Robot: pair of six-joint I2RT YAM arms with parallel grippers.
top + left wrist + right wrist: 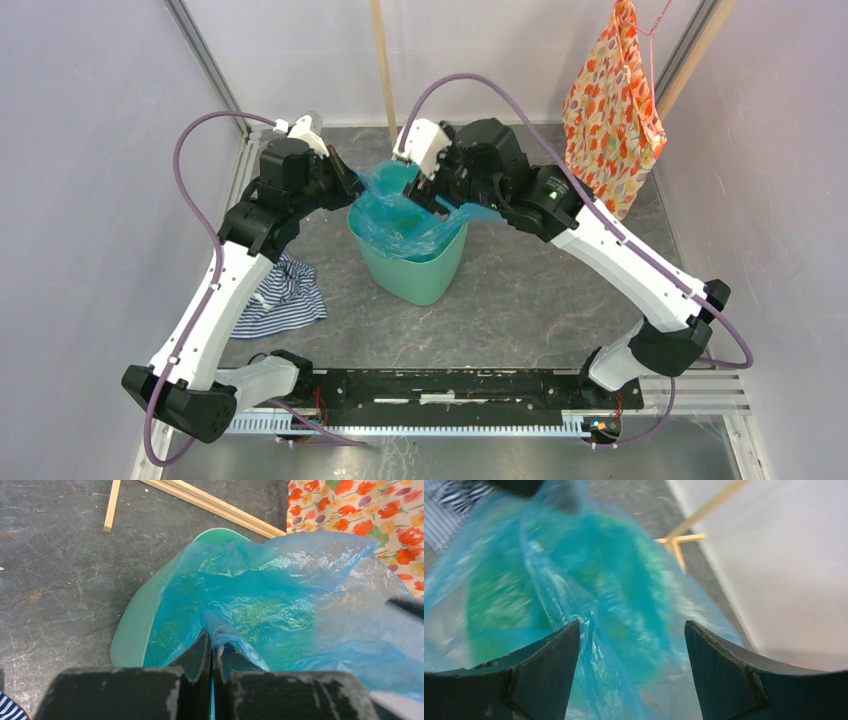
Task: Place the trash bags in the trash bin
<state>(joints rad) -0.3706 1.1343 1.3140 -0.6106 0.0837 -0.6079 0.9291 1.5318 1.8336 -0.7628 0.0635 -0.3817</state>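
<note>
A crinkly light-blue trash bag lies spread over and into the mint-green trash bin at mid table. My left gripper sits at the bin's left rim, shut on a pinched fold of the trash bag, with the trash bin rim showing beside it. My right gripper hangs over the bin's far side with jaws wide open. In the right wrist view the trash bag fills the space ahead of my right gripper; a fold brushes the left finger, nothing is clamped.
A blue-and-white striped cloth lies left of the bin by the left arm. An orange floral fabric hangs at the back right. Thin wooden sticks lie on the dark table behind the bin. Frame walls stand close on both sides.
</note>
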